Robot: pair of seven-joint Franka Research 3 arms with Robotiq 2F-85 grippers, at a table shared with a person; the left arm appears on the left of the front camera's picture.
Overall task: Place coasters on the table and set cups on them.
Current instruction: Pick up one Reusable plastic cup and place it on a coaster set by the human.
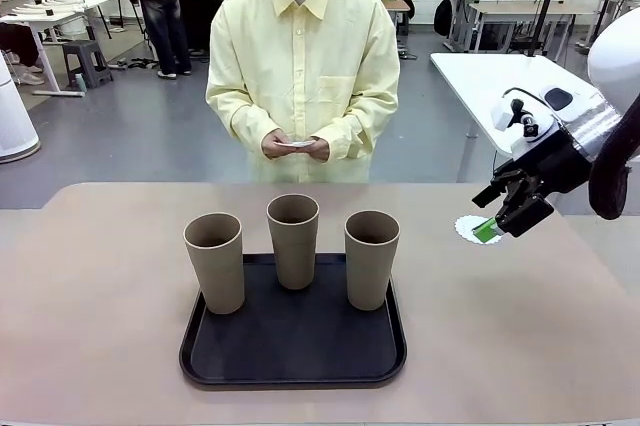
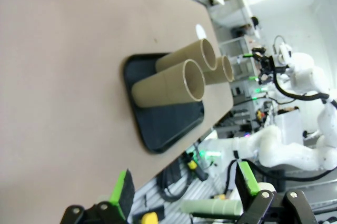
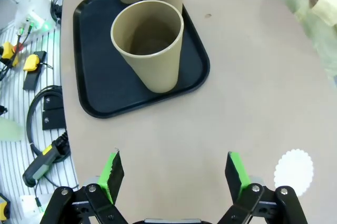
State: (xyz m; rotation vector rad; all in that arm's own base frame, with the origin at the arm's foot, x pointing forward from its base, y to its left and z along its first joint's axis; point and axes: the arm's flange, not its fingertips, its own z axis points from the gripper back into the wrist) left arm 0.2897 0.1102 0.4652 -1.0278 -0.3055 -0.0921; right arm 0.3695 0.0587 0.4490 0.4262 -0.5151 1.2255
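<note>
Cups [image 1: 292, 236] wait on the black tray [image 1: 290, 371], as only one coaster [image 3: 294, 166] lies right of it. Left pincer [image 2: 184, 179] and right pincer [image 3: 172, 167] gape wide, empty.

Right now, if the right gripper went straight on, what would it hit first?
Likely bare table short of the tray; the open right gripper tilts down at it. The nearest cup stands beyond. Depth is unclear.

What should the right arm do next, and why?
Probably swing the open, empty right gripper toward the nearest cup on the tray and grasp it: a coaster lies bare on the table beside the gripper, while the cups all stand on the tray.
</note>
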